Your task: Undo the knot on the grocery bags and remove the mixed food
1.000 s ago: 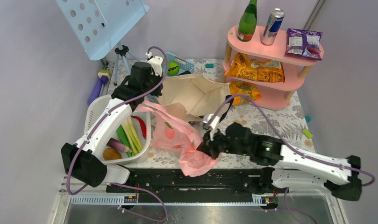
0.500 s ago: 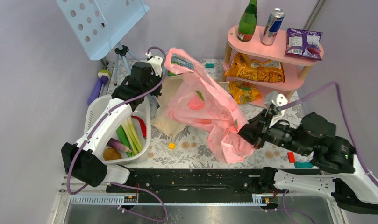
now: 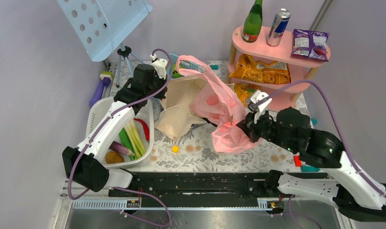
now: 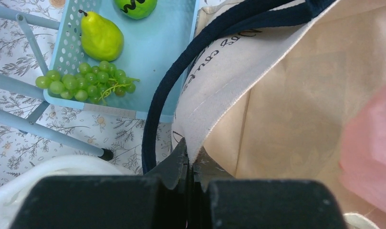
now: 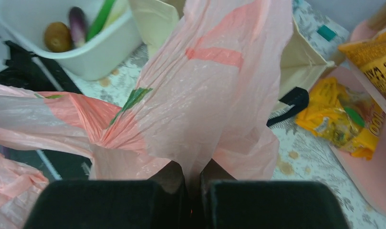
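My right gripper (image 3: 246, 128) is shut on the thin pink plastic bag (image 3: 214, 102) and holds it up; the bag drapes over the beige canvas tote (image 3: 179, 121). In the right wrist view the pink film (image 5: 205, 90) runs down into the closed gripper (image 5: 193, 168). My left gripper (image 3: 155, 93) is shut on the tote's rim (image 4: 219, 86), next to its black handle (image 4: 155, 124); the gripper (image 4: 191, 160) shows closed. A pear (image 4: 101, 37) lies in a blue tray. Leeks (image 3: 133, 137) and an aubergine (image 3: 119, 148) lie in the white tub. The can (image 3: 278, 26) stands on the shelf.
A pink shelf (image 3: 281, 51) at the back right holds a green bottle (image 3: 252, 21), a purple crisp packet (image 3: 310, 44) and orange packets (image 3: 260, 71). White tub (image 3: 96, 114) at left. Blue tray (image 4: 157, 71) with grapes (image 4: 81, 83). A small yellow piece (image 3: 175, 149) lies on the table.
My right gripper lifted the pink bag from the front edge, swung it up and right, then slightly back left. A small yellow piece now lies on the table. The left arm held still.
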